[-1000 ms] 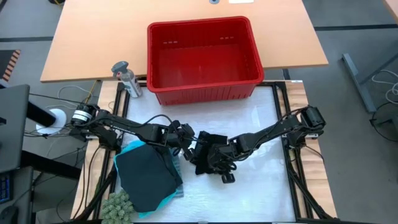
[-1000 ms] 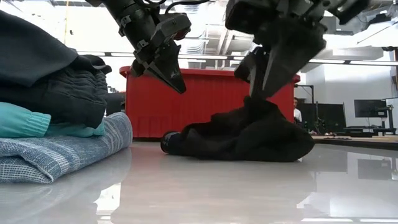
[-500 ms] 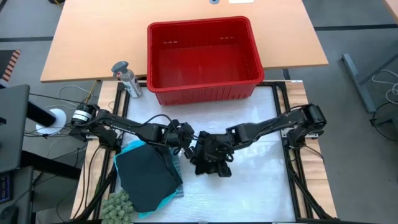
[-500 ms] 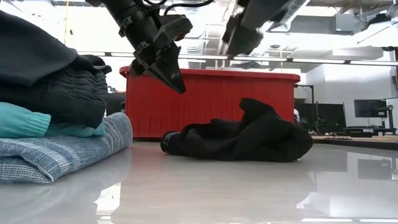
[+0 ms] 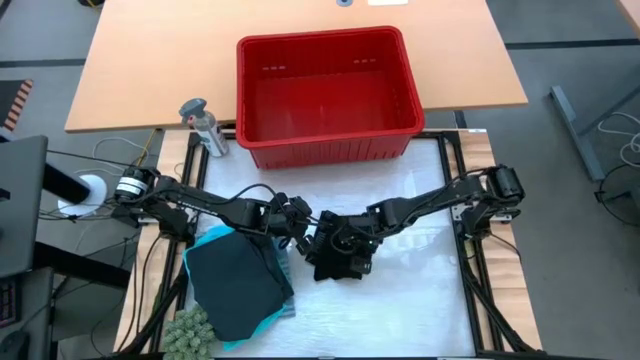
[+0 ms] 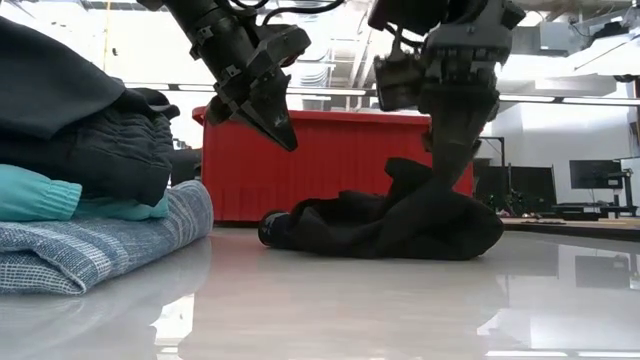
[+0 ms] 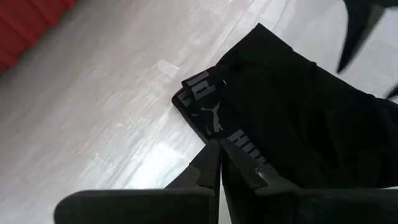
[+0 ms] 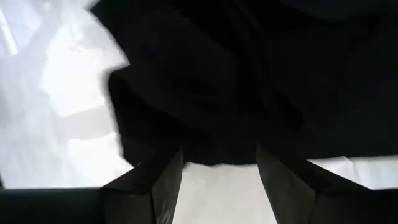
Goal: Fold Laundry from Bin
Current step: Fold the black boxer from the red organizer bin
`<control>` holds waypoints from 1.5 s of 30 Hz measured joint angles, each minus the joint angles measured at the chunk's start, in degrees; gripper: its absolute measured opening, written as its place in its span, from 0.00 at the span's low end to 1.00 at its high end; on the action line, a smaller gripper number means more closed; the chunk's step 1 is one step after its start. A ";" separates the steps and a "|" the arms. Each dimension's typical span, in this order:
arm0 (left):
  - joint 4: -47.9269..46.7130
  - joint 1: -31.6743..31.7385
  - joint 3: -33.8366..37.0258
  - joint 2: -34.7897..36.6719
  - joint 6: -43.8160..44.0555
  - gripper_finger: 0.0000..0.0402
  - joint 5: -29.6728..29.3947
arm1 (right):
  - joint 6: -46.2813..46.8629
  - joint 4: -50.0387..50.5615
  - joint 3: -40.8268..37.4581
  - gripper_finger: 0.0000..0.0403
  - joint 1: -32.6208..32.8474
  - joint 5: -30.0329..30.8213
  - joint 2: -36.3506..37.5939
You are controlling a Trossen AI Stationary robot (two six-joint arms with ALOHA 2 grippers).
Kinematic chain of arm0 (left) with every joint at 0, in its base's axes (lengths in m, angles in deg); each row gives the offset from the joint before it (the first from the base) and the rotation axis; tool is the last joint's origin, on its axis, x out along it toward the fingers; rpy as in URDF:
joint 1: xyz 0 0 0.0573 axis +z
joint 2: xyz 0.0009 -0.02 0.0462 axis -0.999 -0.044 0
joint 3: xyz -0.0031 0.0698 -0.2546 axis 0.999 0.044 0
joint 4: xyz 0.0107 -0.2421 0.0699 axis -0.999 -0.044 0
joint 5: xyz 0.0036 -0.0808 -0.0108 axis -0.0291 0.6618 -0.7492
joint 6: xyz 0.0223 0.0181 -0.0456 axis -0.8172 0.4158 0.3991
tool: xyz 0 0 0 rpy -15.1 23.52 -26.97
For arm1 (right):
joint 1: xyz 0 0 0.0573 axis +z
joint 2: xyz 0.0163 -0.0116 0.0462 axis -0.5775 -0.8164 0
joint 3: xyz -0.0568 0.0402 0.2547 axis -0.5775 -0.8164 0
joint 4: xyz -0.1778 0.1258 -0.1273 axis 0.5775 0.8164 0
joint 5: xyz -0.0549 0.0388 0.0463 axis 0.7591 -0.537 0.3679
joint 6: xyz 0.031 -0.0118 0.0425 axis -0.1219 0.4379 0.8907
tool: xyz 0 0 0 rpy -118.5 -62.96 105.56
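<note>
On the white worktop (image 5: 420,300) before the emptied bin (image 5: 325,95), the released right gripper (image 8: 217,180) descends onto the crumpled black garment (image 6: 400,220) needing a corner grasp, while the clenched left gripper (image 6: 280,130) hovers beside it.

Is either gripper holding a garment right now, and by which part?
Nothing is held. The left gripper hangs shut above the black garment; the right gripper is open, down at its raised fold.

Black garment (image 8: 249,81): far side runs past the right wrist picture's edge beyond the right gripper's (image 8: 219,171) fingers (image 8: 165,180); its folds there are blurred and unreadable.
</note>
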State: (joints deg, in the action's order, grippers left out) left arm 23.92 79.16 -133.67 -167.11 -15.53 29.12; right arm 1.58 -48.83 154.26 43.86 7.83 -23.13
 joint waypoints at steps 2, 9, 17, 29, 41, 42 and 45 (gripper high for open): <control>0.02 0.00 0.00 0.00 0.00 0.00 0.02 | 0.74 0.54 -0.59 0.57 -0.16 0.40 0.08; 0.15 0.00 0.00 0.00 0.20 0.00 0.04 | -3.38 -3.22 -2.11 0.55 -1.10 8.48 -1.06; 0.37 0.00 0.00 0.02 0.26 0.00 0.00 | -5.36 -9.47 -1.30 0.54 -6.37 7.59 -1.84; -4.26 0.00 0.02 3.91 -0.61 0.00 -0.74 | -18.71 -10.55 0.75 0.54 -10.94 1.55 0.84; -4.74 -0.07 0.02 25.53 -4.98 0.00 -2.58 | -44.61 -0.37 -0.58 0.54 -2.35 5.80 4.39; -5.04 -0.07 0.02 26.70 -5.06 0.00 -2.58 | -47.16 -1.39 -0.58 0.54 -1.74 5.83 3.72; -5.31 -0.07 0.00 29.03 -5.01 0.00 -2.98 | -50.90 -1.91 -0.65 0.54 -0.65 5.86 1.15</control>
State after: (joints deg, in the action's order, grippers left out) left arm 18.61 79.10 -133.67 -138.08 -20.53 26.14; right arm -49.32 -50.74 153.61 43.21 13.69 -21.98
